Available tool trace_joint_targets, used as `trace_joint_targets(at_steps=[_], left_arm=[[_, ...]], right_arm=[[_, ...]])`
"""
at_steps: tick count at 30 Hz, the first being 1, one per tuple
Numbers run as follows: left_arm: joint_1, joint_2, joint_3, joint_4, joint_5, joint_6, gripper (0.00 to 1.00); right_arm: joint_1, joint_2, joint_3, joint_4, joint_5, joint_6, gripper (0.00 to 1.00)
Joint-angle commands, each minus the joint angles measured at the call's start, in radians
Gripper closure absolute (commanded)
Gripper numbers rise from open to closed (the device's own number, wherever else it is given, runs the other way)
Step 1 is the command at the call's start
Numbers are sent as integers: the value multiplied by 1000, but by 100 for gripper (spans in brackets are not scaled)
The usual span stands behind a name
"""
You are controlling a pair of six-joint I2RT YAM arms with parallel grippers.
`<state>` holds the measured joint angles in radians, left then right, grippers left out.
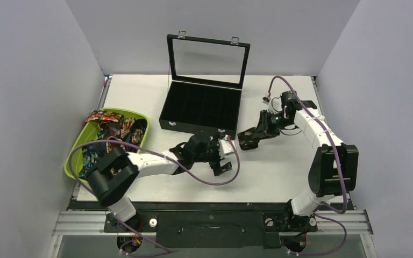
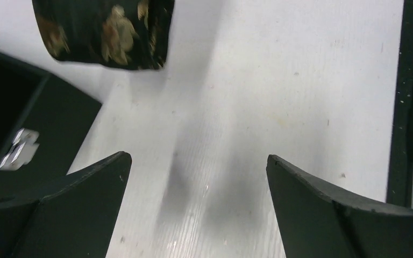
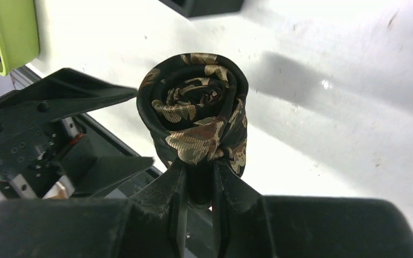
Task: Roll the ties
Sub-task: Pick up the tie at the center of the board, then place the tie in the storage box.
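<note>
— Black fabric with tan-gold florals, wound into a tight coil: the rolled tie. The right wrist view gives it end-on with the spiral plain. The right tool pinches its lower edge, fingers nearly pressed together.
— Does the top view agree on where it is?
— Roughly. From above the roll is a dark lump at that tool's tip, just in front of the near right corner of the black case. The print can be read there, but not the coil.
— Left tool?
— The left tool is spread wide, nothing between its fingers. Its wrist view shows bare white surface below, the roll side-on at the frame's top edge, and a case corner at left.
— Touching the roll?
— No, apart. The right wrist view has those open fingers just beside the roll, on the bin side.
— Other ties?
— Seen properly only from above: loose ties in red, orange and blue prints, heaped in the green bin at the surface's left edge. The right wrist view catches one corner of that bin. The case's glass lid stands open, visible from above alone.
</note>
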<state>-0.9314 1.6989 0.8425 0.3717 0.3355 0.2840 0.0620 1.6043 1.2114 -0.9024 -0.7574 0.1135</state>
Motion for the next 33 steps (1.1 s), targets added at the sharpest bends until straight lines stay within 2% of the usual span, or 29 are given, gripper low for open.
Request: trace_joint_targets(at_steps=[1, 4, 6, 9, 14, 18, 23, 27, 33], left_arm=[[48, -203, -53, -132, 9, -59, 3], [104, -285, -59, -243, 34, -109, 3], [142, -341, -67, -290, 46, -134, 3], [193, -428, -95, -351, 45, -168, 3], [374, -558, -120, -467, 91, -258, 3], [502, -648, -132, -549, 115, -277, 3], [597, -743, -180, -576, 19, -335, 3], [679, -791, -197, -599, 19, -373, 3], [749, -857, -224, -629, 22, -401, 3]], right_arm=[[50, -35, 170, -31, 61, -67, 100], [94, 12, 288, -103, 141, -139, 100], [124, 53, 425, -164, 185, -209, 100], [181, 106, 545, -215, 240, -353, 100], [252, 243, 811, -349, 368, -669, 100], [298, 391, 1040, -514, 422, -805, 100], [375, 456, 1077, -539, 513, -895, 100], [411, 501, 1077, -510, 589, -902, 100], [443, 534, 1067, -455, 594, -876, 100]])
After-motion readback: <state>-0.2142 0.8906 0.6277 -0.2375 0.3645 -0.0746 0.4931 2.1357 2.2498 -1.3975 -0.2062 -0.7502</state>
